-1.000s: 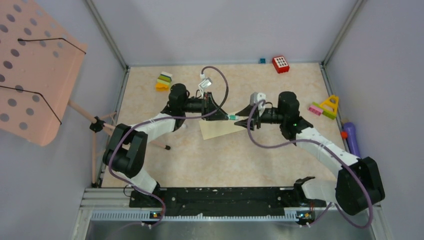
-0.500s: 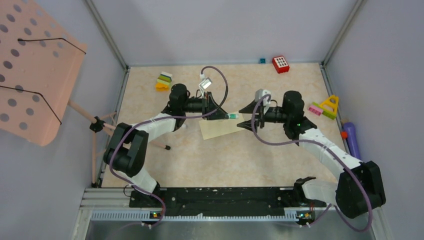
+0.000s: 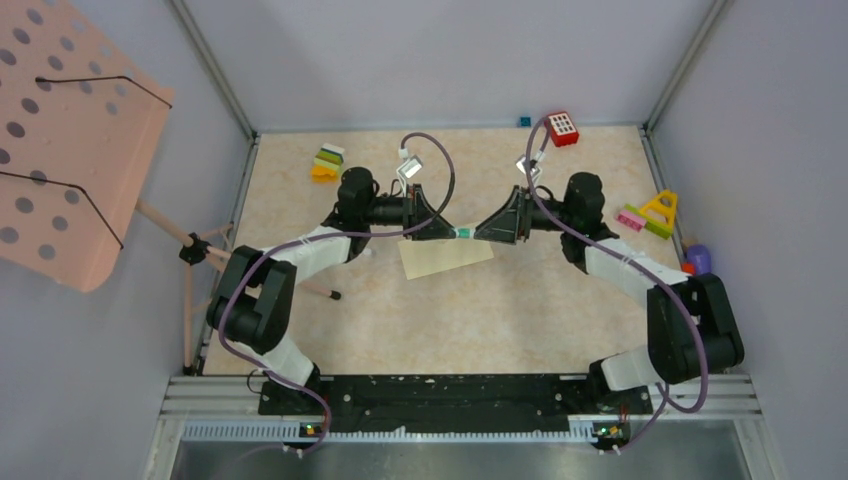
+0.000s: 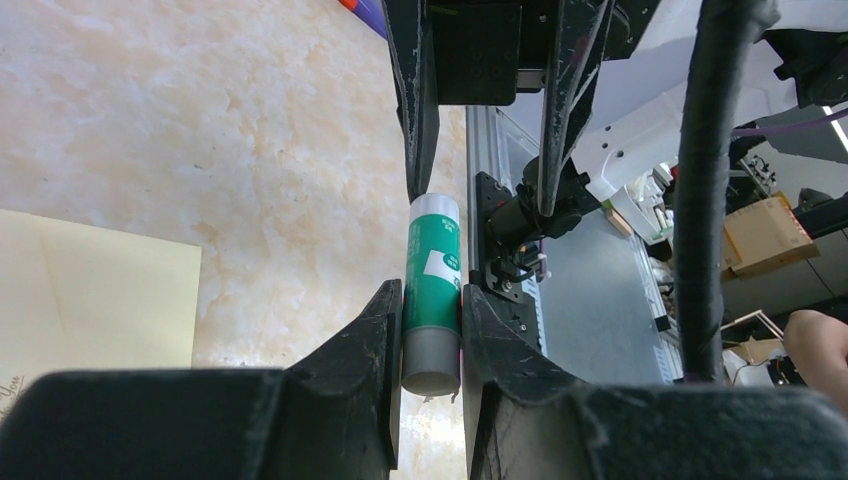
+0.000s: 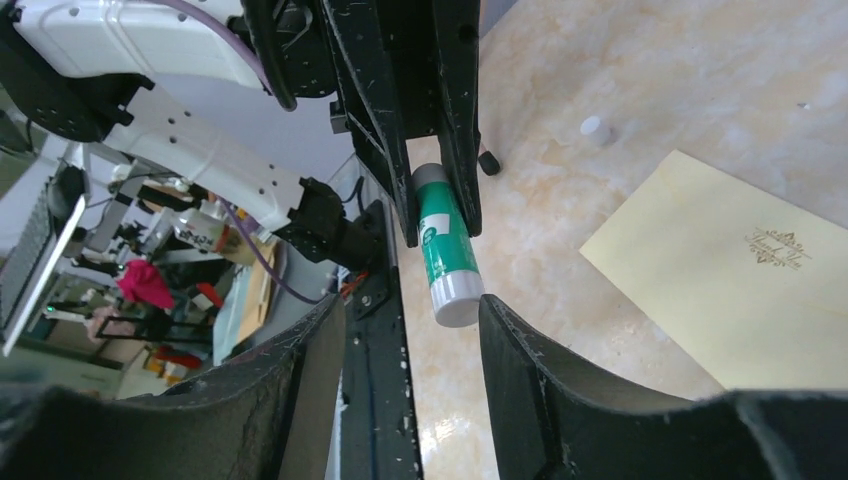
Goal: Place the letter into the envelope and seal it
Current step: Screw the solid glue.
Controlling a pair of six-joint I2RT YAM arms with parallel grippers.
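Note:
My left gripper (image 3: 447, 231) is shut on a green glue stick (image 3: 464, 233) and holds it level above the table; in the left wrist view the stick (image 4: 432, 285) sits tight between the fingers. My right gripper (image 3: 481, 231) faces it, open. In the right wrist view the stick's white end (image 5: 447, 262) reaches just between my right fingertips (image 5: 492, 318), close to one and untouched. The pale yellow envelope (image 3: 446, 257) lies flat on the table below, with a small gold mark on its face (image 5: 775, 250). No separate letter shows.
A small white round piece (image 5: 596, 130) lies on the table by the envelope. Toy blocks sit at the back left (image 3: 327, 162), back right (image 3: 561, 128) and right edge (image 3: 650, 213). A purple object (image 3: 698, 260) lies at the right wall. A pink perforated stand (image 3: 70, 140) leans at the left.
My right wrist has rolled over and the right gripper has risen and closed in on the stick's free end. The left gripper, the stick and the envelope have stayed put.

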